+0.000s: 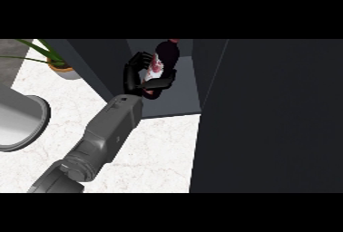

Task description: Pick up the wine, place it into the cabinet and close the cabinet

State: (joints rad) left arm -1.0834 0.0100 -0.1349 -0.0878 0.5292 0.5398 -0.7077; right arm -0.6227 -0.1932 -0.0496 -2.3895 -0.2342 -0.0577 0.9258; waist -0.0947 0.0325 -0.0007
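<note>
Left hand (143, 72) curled round the wine (164, 55), held inside the cabinet (181, 93) mouth; risk: released before it sits on the cabinet floor, it topples out past the open door (275, 118).

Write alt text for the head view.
The robot's left hand holds a dark wine bottle in the opening of the open cabinet, whose dark door fills the right side. A potted plant stands at top left on the white marble counter.

Even, soft light; white counter (167, 149) bright, cabinet (184, 97) interior dim, panel (275, 113) at right near black; faint sheen along grey forearm (107, 131)
</note>
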